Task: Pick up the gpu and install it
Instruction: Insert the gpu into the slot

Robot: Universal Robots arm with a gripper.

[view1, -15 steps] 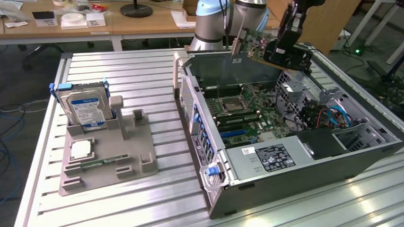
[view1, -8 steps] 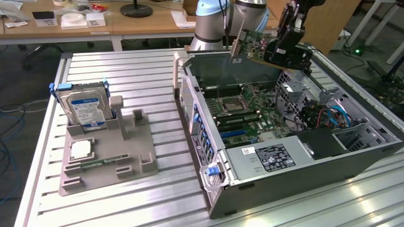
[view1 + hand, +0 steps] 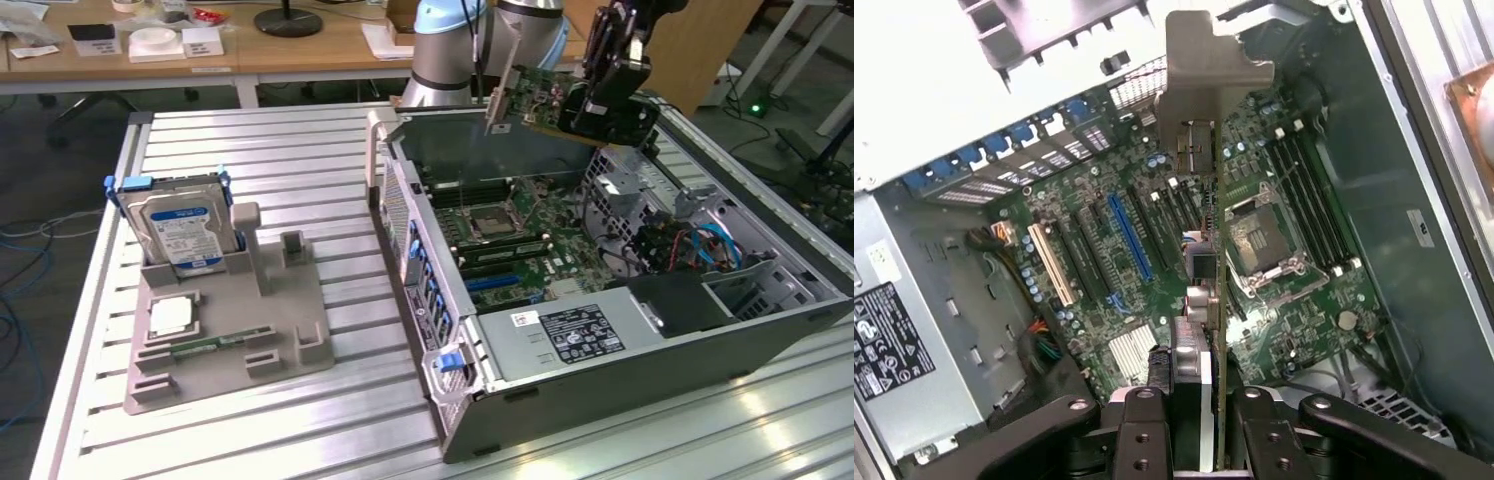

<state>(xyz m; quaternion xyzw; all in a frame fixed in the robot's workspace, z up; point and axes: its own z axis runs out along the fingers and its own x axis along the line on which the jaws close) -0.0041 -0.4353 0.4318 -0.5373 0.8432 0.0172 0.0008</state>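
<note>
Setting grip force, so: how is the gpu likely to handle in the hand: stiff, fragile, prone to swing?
Probably stiff: the gpu juts sideways from the hand without visible sag. Likely fragile, since bare circuitry faces out. Gripped at one end, with its metal bracket far out, it might pivot if bumped.

One gpu (image 3: 537, 100), one hard drive (image 3: 187, 230), one computer case (image 3: 641, 388).

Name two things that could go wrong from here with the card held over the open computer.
1. The pincer grips the gpu by one end, so the tilted card might slip or twist.
2. Its bracket hangs near the case wall and could catch there, or the card could strike the motherboard beside a slot.
</note>
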